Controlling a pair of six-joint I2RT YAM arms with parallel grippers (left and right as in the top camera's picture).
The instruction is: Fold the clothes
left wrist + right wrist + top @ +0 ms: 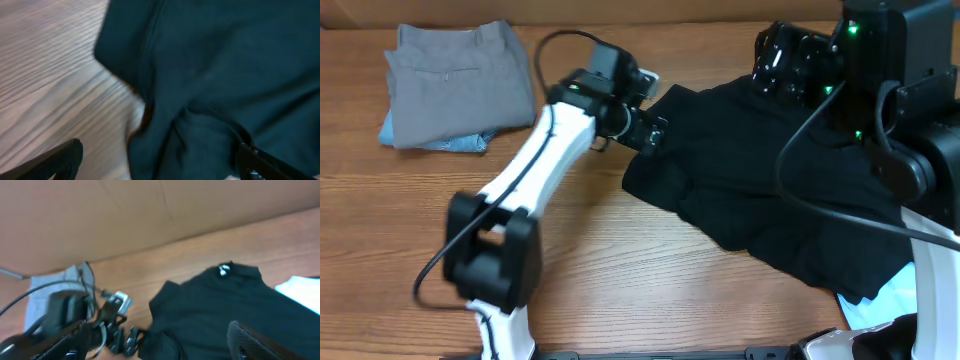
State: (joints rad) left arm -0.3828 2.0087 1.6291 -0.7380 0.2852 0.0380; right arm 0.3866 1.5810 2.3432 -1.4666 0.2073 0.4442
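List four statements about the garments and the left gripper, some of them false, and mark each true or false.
1. The plain black short-sleeved T-shirt lies neatly folded. False: it lies crumpled and spread out.
2. The folded grey trousers rest on a light blue garment. True.
3. The left gripper is shut on the trousers. False: it is open, at the black shirt's edge.
4. The shirt's small white neck label is showing. True.

Left arm (535,165) stretched forward, left gripper (653,131) wide open — right arm (880,70) extended.
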